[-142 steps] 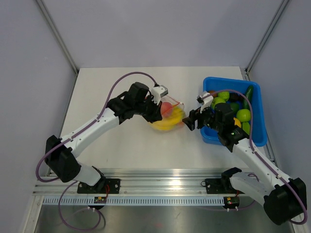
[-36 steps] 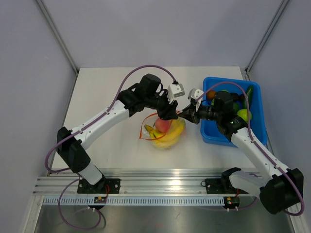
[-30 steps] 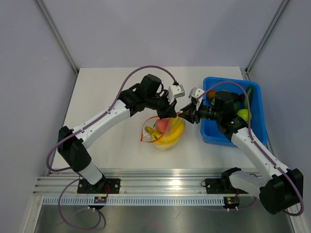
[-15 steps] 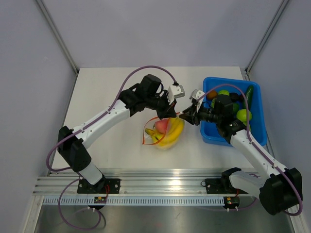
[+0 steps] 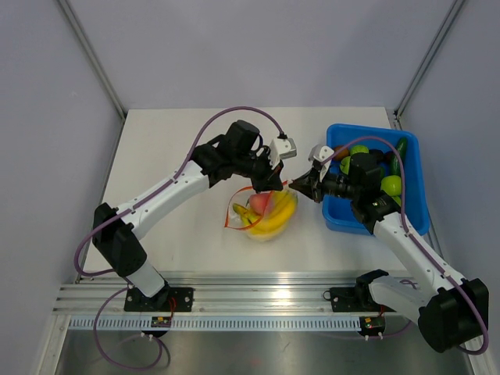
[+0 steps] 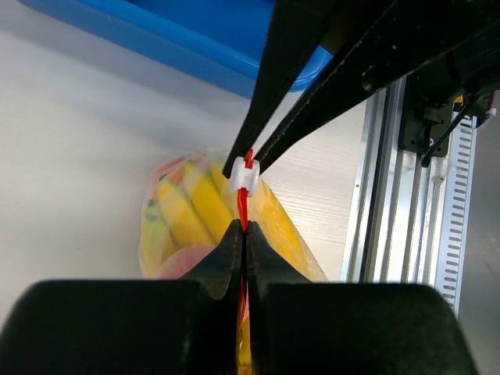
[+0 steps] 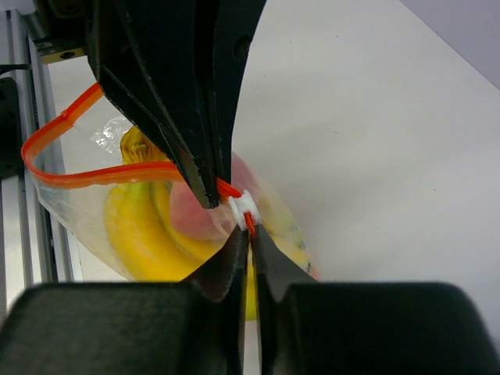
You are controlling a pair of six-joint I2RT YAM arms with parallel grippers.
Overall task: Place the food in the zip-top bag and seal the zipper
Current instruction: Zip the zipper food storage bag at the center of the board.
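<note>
The left gripper (image 6: 242, 231) was closed tight on the zipper (image 7: 78, 180), its two dark fingers pressed flat together with the orange-red strip running between them; the right gripper (image 7: 248, 234) faced it tip to tip, its fingers likewise pinched together on the same strip; a small white slider (image 7: 244, 207) sat on the strip in the short gap between the two pairs of tips, touching the right gripper's tips in the left wrist view. The zip-top bag (image 7: 58, 205) hung below that pinched end, right of the table's middle and nearer the near edge than the far one, just left of the blue bin (image 5: 344, 221); whether its bottom rested on the table (image 5: 172, 141) could not be told. Inside the bag lay the yellow banana bunches (image 5: 277, 217), with the round pink-red peach-like fruit (image 5: 258, 203) beside them on the side toward the left arm; all of it showed through the clear, crinkly plastic. Away from the slider the two halves of the strip stood apart in an open loop, so the mouth gaped there; only the stretch at the grippers was pressed together. The bin stood along the right edge of the table, toward the far right corner, with green fruit (image 5: 391, 186) in it.
</note>
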